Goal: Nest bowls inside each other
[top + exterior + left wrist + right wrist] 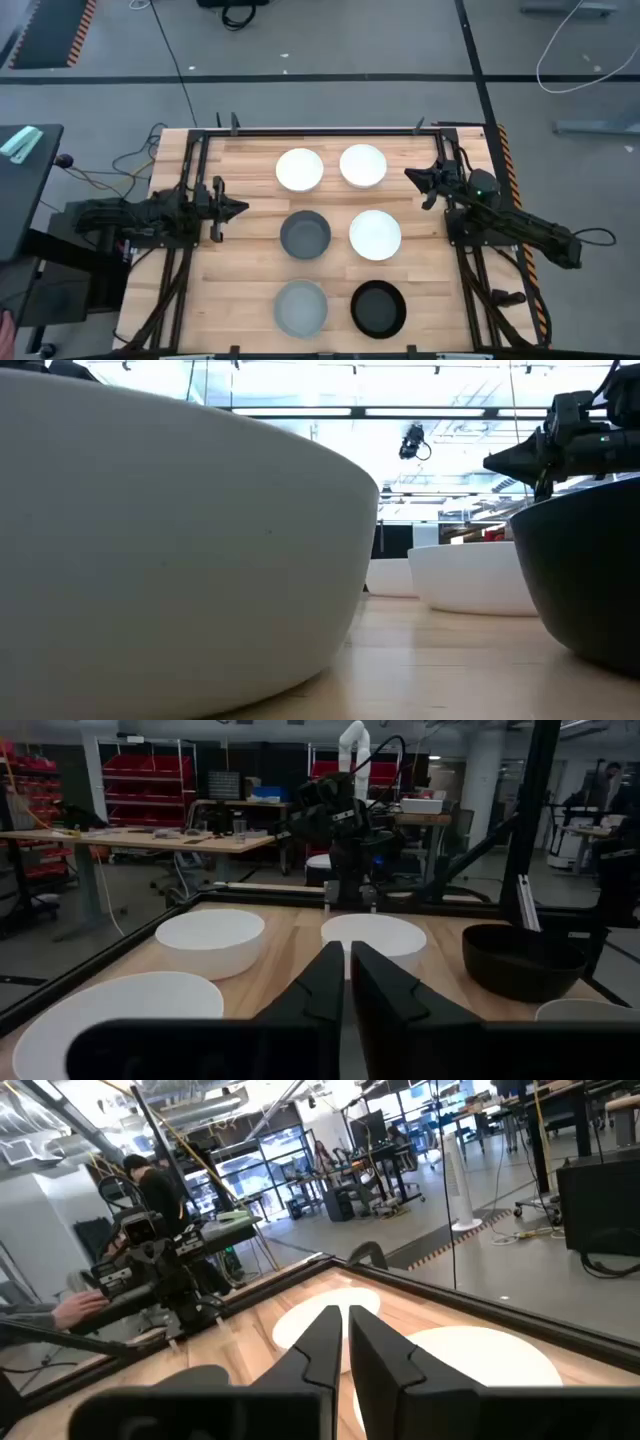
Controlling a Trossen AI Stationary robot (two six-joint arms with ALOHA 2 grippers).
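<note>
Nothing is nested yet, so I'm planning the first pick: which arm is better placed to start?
Probably the right. The right gripper, shut, sits just beside the top-right white bowl, at the table's edge. The left gripper, also shut, is farther from its nearest, the dark grey bowl.

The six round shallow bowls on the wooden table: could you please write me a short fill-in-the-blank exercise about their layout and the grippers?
1. The round shallow bowls stand in two columns of ____.
2. Beside the light grey bowl in the nearest row sits the ____ bowl.
3. The dark grey bowl shares the middle row with a ____ bowl.
4. The left gripper and right gripper hold ____.

Missing words: three; black; white; nothing
</note>
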